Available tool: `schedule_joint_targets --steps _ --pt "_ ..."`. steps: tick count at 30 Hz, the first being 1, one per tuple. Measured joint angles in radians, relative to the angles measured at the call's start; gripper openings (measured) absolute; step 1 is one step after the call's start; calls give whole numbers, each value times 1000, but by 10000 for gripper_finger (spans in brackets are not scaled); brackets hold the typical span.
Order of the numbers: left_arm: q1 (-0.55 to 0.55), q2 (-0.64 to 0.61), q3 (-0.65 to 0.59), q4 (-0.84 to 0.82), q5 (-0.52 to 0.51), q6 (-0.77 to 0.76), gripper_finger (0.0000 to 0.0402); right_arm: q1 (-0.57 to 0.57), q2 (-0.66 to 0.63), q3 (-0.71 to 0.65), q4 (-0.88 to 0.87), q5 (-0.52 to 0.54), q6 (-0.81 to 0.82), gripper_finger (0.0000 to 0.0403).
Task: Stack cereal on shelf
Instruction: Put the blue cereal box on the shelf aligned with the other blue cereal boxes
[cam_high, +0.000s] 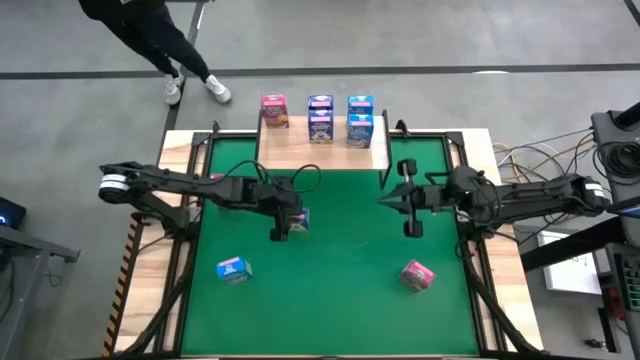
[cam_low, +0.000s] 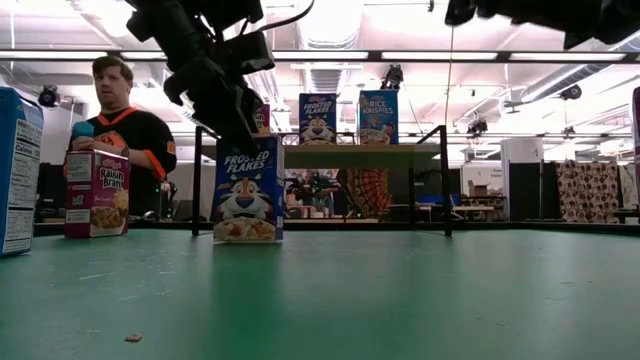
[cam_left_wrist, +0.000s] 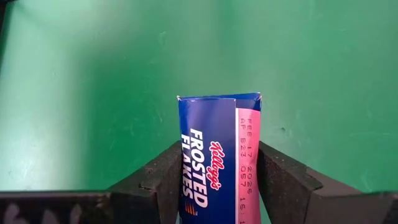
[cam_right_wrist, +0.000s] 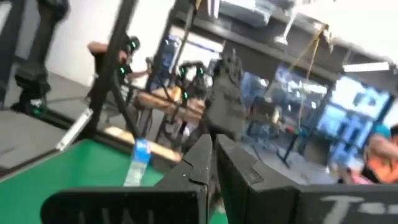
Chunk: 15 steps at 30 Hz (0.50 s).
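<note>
Green mat (cam_high: 340, 270), wood shelf (cam_high: 320, 152), person (cam_low: 120, 120) behind

A small blue cardboard Frosted Flakes cereal box (cam_left_wrist: 217, 162), with a pink side panel bearing a printed date, is seen upright between the two dark fingers (cam_left_wrist: 163, 183), one pressed against each side. Beyond it, green matting (cam_left_wrist: 93, 81) is spread.

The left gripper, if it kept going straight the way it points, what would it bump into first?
The left gripper points down with its fingers either side of a blue Frosted Flakes box. Straight on, it would likely meet the green mat under the box.
</note>
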Motion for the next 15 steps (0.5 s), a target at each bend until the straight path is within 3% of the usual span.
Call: schedule_joint_targets --steps 9,15 --pt "-4 -12 72 -15 29 8 164 -2 0 0 -11 8 -26 12" --pt "-4 -12 196 -82 48 33 164 -1 0 0 -19 4 -30 12"
